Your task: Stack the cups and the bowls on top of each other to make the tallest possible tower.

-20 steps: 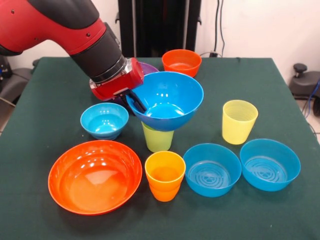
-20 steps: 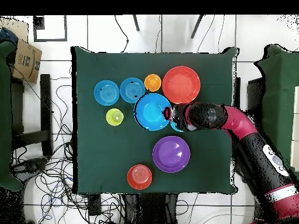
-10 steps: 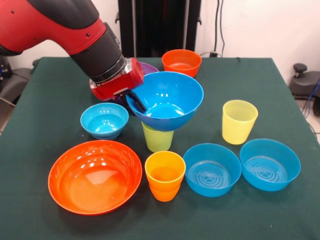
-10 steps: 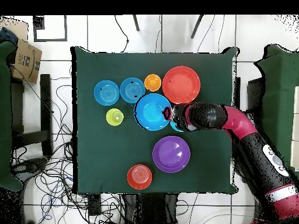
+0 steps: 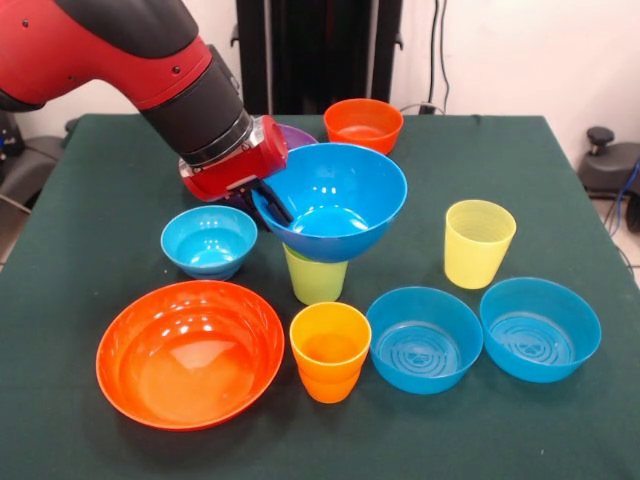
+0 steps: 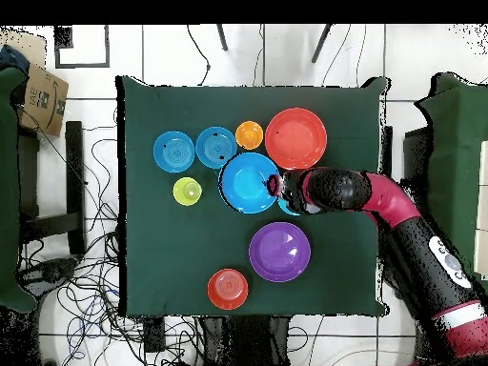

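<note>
Worktop (image 5: 560, 190) of green cloth carries everything. My large orange bowl (image 5: 190, 352) sits at its front edge, close to the small blue bowl. My tool (image 5: 272, 203) is clenched on the rim of the large blue bowl (image 5: 335, 200), which rests upright on the lime green cup (image 5: 315, 277). Just in front stands the orange cup (image 5: 330, 350).

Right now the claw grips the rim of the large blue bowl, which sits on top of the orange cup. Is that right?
Not quite. The claw does grip the rim of the large blue bowl, but that bowl sits on the lime green cup, as the front view shows. The orange cup stands alone on the table, nearer the camera.
</note>
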Robot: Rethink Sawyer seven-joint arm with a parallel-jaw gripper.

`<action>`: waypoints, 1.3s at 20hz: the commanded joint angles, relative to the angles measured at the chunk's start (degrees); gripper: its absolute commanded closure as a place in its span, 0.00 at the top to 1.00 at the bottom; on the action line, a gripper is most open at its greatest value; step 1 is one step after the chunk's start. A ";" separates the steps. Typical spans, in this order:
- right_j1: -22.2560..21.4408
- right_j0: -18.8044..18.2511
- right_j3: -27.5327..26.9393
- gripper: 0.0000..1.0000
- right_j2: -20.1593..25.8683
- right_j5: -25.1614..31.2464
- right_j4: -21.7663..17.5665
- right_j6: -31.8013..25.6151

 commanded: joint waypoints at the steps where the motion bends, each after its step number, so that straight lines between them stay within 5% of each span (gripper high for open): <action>1: -0.64 1.75 -0.47 0.00 -2.31 7.07 -3.16 -15.43; 26: -1.56 1.64 -1.55 0.00 -2.59 9.63 -5.59 -16.38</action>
